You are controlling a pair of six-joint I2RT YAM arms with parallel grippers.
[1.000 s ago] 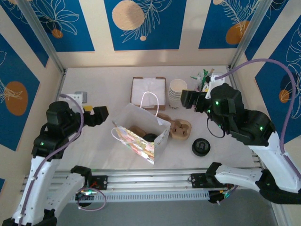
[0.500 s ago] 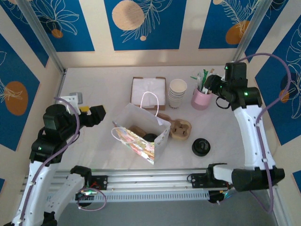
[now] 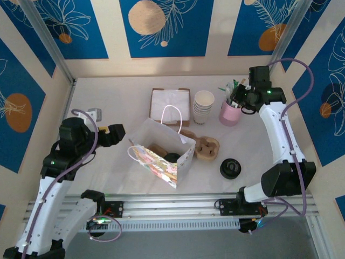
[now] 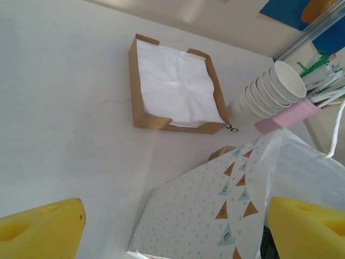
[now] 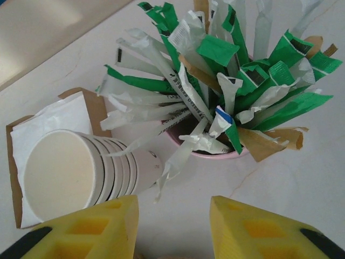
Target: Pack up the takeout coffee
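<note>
Step in hand, by my reading: extras to go with the order. Takeout coffee looks to be down inside the paper bag in the middle of the bench. I see a round black lid through the bag's mouth with brown card beside it. The cup beneath is hidden, so I hold that loosely.

Right hand hangs over the pink cup, behind and to the right of the bag, looking down at a slant on the sachets. Its fingers stand apart with nothing between them, and I see no contact with any sachet. Left hand is wide open and empty, just left of the bag, facing its patterned wall.

Next move, as I judge it: lower the right hand onto one packet that stands proud, close on that one alone, draw it straight up, then carry it to the bag's mouth. The sachets are crowded and crossed, so a neighbour may come out too, or the light cup may tip.

Around the bag:
- stack of lidless cups behind it and to the right, leaning close to the sachets
- napkin tray directly behind it
- cardboard carrier against its right side
- loose black lid farther right, toward me

The bag's white handle arches over the mouth and could catch whatever I drop in.
</note>
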